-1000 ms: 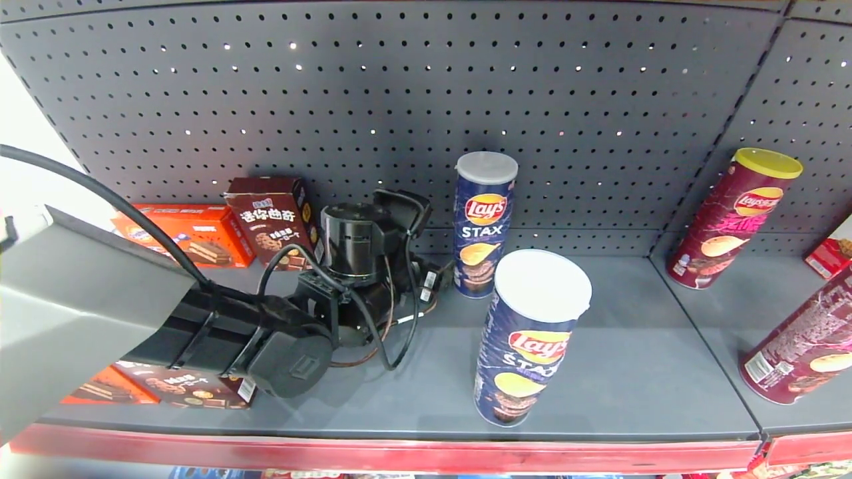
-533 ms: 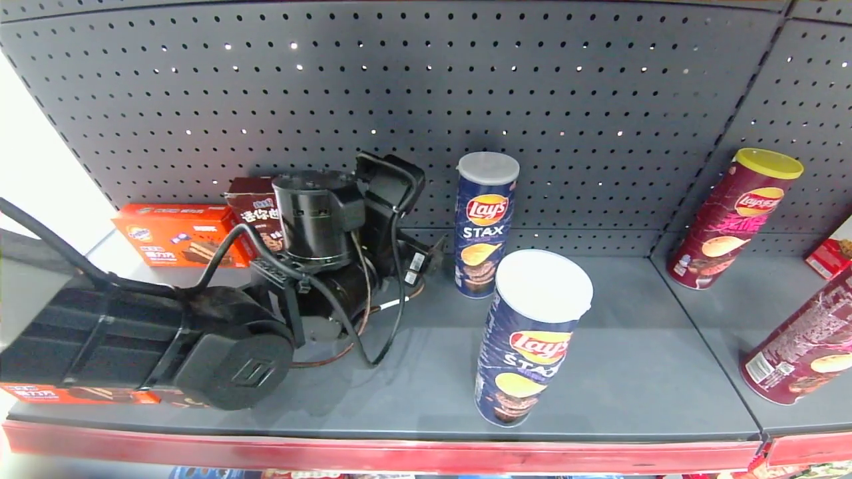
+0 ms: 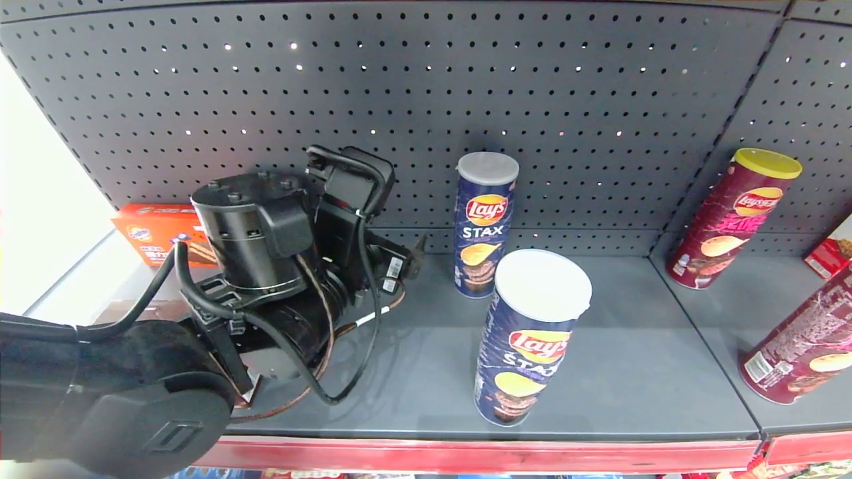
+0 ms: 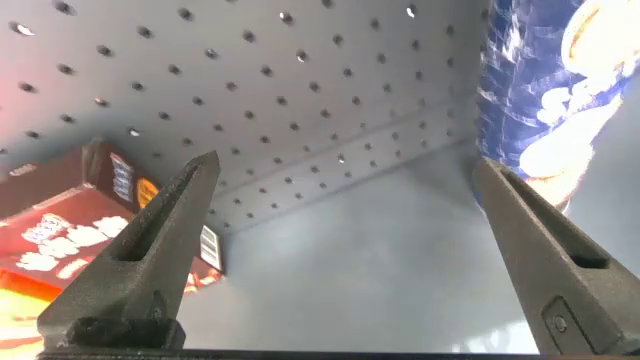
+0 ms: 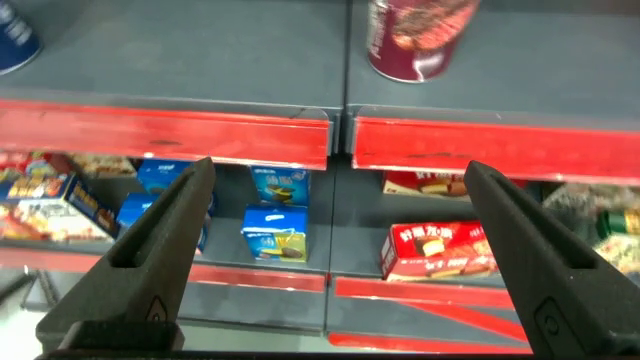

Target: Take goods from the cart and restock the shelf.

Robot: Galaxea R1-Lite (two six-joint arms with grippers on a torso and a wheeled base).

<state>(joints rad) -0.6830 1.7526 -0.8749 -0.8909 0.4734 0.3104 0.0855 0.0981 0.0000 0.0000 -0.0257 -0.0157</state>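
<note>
Since a second ago my left arm has drawn back toward the shelf's front-left corner and lifted, and its wrist now covers the brown biscuit box in the head view. Cans and boxes have not shifted.

Left gripper (image 4: pixel 345 170) — fingers wide apart, nothing between them, hovering just above the shelf (image 3: pixel 632 372) and facing the pegboard back panel (image 3: pixel 466 86). In its wrist view the brown box (image 4: pixel 60 225) lies to one side and the rear blue can (image 4: pixel 545 90) to the other.

Right gripper (image 5: pixel 338 168) — fingers also spread, empty, held out in front of the red shelf edge (image 5: pixel 165 130).

Containers: the rear blue can stands upright near the back panel with a clear lid. The front blue can (image 3: pixel 529 339) stands nearer the shelf's front, white lid on. Both are closed, contents unseen. To the right stand a maroon can with a yellow lid (image 3: pixel 732 216) and a second maroon can (image 3: pixel 799 346), well apart from the blue pair.

Around: orange box (image 3: pixel 150 229) at the back left, partly behind my arm; red box (image 3: pixel 832 253) at the right edge. On the tier below are blue packs (image 5: pixel 275 230) and a red pack (image 5: pixel 440 250).

Labels: both blue cans carry a red-and-yellow oval logo above a picture of crisps.
</note>
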